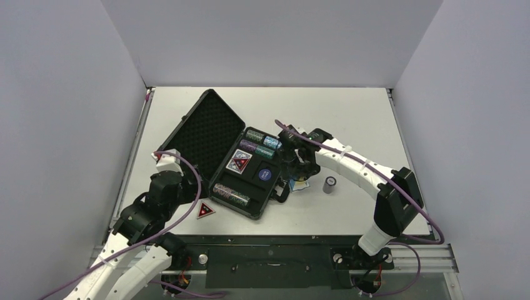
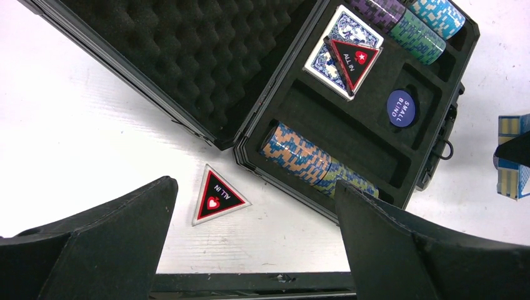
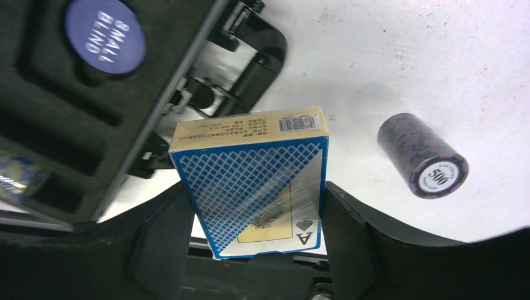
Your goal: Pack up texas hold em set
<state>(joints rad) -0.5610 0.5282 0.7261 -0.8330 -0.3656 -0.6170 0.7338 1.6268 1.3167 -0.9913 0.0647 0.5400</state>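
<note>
Entry one, your right gripper [image 3: 256, 231]: jaws clamped on the sides of a blue card deck [image 3: 250, 178], just beside the handle side of the open black briefcase [image 1: 206, 128], with a purple chip roll [image 3: 425, 156] loose on the table [image 1: 350, 119] nearby. Entry two, your left gripper [image 2: 253, 187]: jaws spread wide apart, poised over a red-black triangle [image 2: 217, 197] lying flat on the table just off the case's near corner. Entry three, case contents: chip rolls [image 2: 312, 165] in the near and far slots, a second deck [image 2: 328, 56] with another triangle [image 2: 355, 59] on top, and a round Small Blind button [image 2: 400, 107].
</note>
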